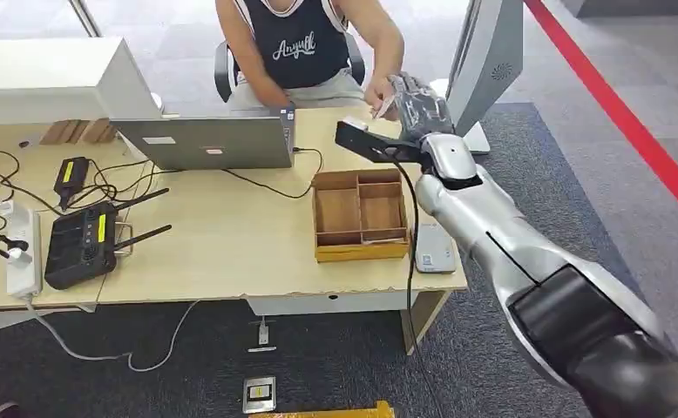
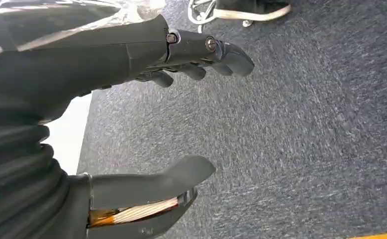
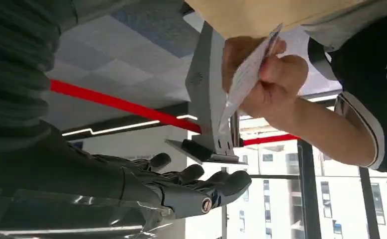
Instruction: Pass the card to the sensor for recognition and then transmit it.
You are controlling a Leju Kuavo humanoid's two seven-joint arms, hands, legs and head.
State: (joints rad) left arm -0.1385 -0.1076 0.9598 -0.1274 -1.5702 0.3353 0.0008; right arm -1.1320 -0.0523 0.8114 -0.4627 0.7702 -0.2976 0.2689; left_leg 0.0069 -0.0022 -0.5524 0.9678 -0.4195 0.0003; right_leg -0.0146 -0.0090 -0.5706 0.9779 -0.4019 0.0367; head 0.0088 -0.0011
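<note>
Now 1 card point(image 3: 246, 74) sits in the person's hand point(image 3: 266, 79); right hand point(image 3: 191, 191) spread, holding nothing.

Desk point(image 1: 222, 252): pale matt wood. Tray point(image 1: 359, 215): brown wood, matt. Arm point(image 1: 501, 235): smooth glossy silver. Carpet point(image 2: 301, 149): rough grey cloth. Card point(image 3: 246, 74): thin white paper.
</note>
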